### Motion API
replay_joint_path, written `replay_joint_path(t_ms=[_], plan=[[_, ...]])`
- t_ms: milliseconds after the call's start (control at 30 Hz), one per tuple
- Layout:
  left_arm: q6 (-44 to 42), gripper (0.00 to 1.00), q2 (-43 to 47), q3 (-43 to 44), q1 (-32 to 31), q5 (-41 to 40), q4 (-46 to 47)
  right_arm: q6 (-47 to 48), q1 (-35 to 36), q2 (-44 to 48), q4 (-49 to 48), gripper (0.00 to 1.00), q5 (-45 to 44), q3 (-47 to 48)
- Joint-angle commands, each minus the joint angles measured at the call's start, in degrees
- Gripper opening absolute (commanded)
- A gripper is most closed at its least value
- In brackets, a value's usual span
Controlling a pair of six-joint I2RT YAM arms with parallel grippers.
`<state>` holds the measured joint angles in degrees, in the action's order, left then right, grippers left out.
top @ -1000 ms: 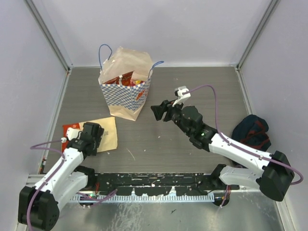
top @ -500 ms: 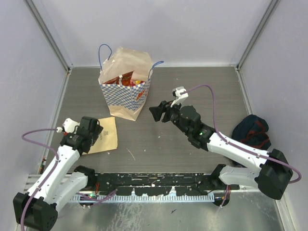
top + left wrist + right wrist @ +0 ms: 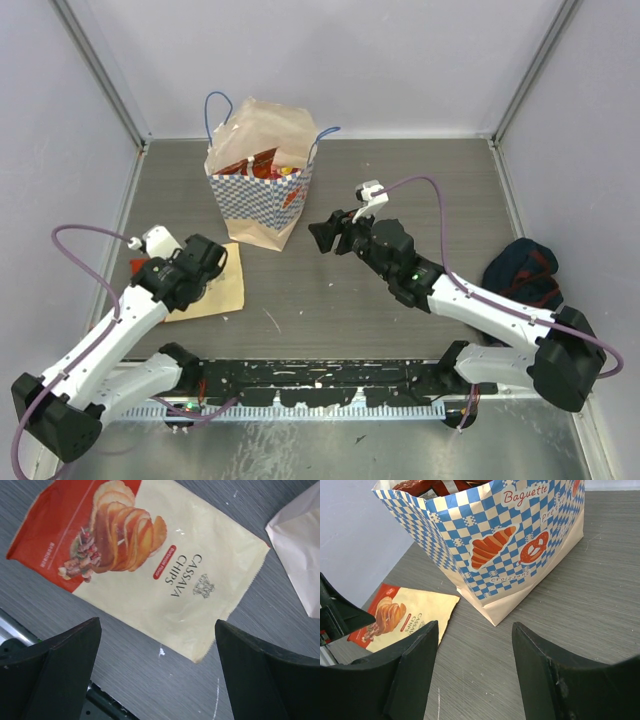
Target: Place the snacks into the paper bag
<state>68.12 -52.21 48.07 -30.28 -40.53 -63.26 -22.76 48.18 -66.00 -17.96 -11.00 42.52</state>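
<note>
**Left pincer** [image 3: 157, 630]: spread wide and empty, poised directly above the cassava chips packet [image 3: 150, 570] and apart from it, one finger off each side of the packet's lower edge in the wrist view.

**Right pincer** [image 3: 473, 630]: likewise parted, holding nothing, aimed low at the base of the paper bag [image 3: 520, 545] from nearby.

**Progress, as judged:** mostly done.
- Red and orange packets [image 3: 262, 165] already inside the bag, tops showing at the open mouth; brands not legible.
- One packet left on the counter [image 3: 400, 190], lying flat just beside the bag's foot on the left arm's side, with a narrow strip of counter between them in the left wrist view.
- No other loose snack in view.
- Left to do: grasping that packet, lifting it and dropping it through the mouth.

**Materials and shapes**
- Packet: flat rectangular pouch with a matte cream face, a red end, printed chip slices and a serrated end seal. Thin, probably awkward to pinch from flat.
- Bag: creased tan kraft paper, upright, with a blue-and-white checked band above a plain base, croissant and pretzel prints, and blue cord handles [image 3: 209, 108]. Light, likely to tip if pushed.
- Counter: dark grey, fine wood grain, a few white specks.
- Dark cloth bag [image 3: 520, 275] with red trim: slumped at the right edge, well apart.
</note>
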Motion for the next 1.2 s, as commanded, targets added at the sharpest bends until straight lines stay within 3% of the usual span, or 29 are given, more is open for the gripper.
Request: replay_joint_path(t_ms=[0,100,267,333,567,867,1033,1167], plan=[[0.42,0.98,1.26,-0.62,0.06,-5.93,-2.73,-0.51,-0.17,0.17,-3.05,0.65,0.61,1.77],[-3.49,0.98,4.00,-3.54,3.94,-2.55,2.61,-0.53,-0.16,0.12,-2.97,0.65,0.59,1.77],[-12.48,0.98,6.48,-9.80,23.28,15.16,11.30,-0.48,-0.13,0.41,-2.92,0.65,0.65,1.73],[-13.87,0.98,6.97,-10.76,27.06,17.58,11.86,-0.41,-0.17,0.67,-2.95,0.65,0.51,1.69],[-7.98,0.98,10.41,-11.97,29.32,15.50,6.70,-0.35,-0.20,1.22,-2.87,0.65,0.28,1.51],[-1.08,0.98,16.16,-21.98,36.82,25.73,7.08,-0.26,-0.18,1.91,-2.70,0.65,0.04,1.34],[1.24,0.98,16.91,-22.51,36.94,25.99,5.63,-0.18,-0.18,2.14,-2.66,0.65,-0.19,1.28],[2.65,0.98,15.14,-25.74,36.87,28.06,9.60,-0.20,-0.20,2.33,-2.70,0.66,-0.23,1.19]])
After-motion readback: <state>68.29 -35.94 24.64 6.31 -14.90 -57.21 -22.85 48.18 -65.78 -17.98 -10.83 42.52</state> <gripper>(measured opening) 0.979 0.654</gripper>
